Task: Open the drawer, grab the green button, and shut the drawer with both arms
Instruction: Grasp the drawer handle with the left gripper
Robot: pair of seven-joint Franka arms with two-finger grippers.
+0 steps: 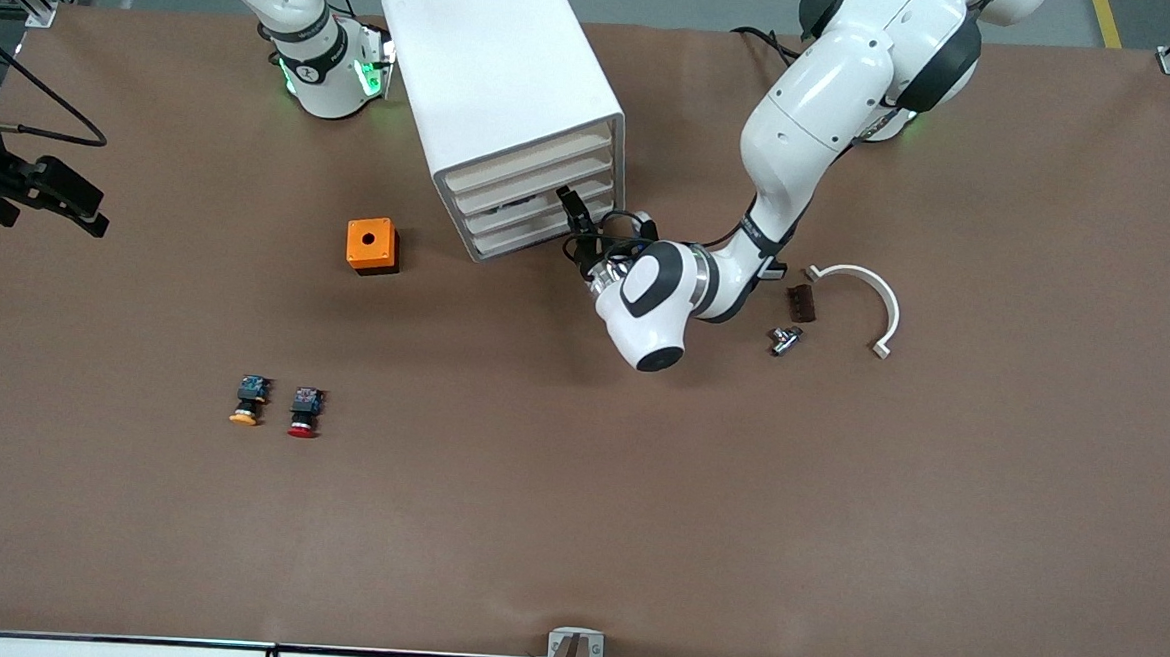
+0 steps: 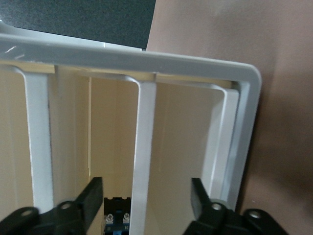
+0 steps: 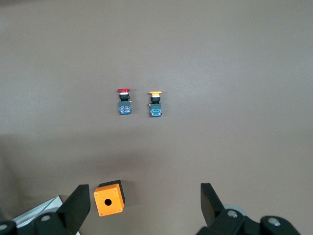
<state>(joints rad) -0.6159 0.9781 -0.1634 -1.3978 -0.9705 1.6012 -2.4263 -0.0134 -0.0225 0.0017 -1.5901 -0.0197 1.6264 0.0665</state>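
The white cabinet (image 1: pixel 512 104) stands near the robots' bases with its four slat-front drawers (image 1: pixel 542 201) facing the front camera. My left gripper (image 1: pixel 573 208) is at the lower drawers, open, its fingers either side of one off-white slat (image 2: pixel 144 147) without touching it. In the gap beside that slat a black and blue button block (image 2: pixel 116 218) shows; its cap is hidden. My left gripper (image 2: pixel 146 188) holds nothing. My right gripper (image 3: pixel 144 193) is open and empty, high over the table by the orange box (image 3: pixel 108 198); it is at the left edge of the front view.
The orange box with a hole (image 1: pixel 372 245) sits beside the cabinet. An orange-capped button (image 1: pixel 251 401) and a red-capped button (image 1: pixel 304 412) lie nearer the front camera. A white curved piece (image 1: pixel 888 295), a brown block (image 1: pixel 800 302) and a small metal part (image 1: pixel 785 339) lie toward the left arm's end.
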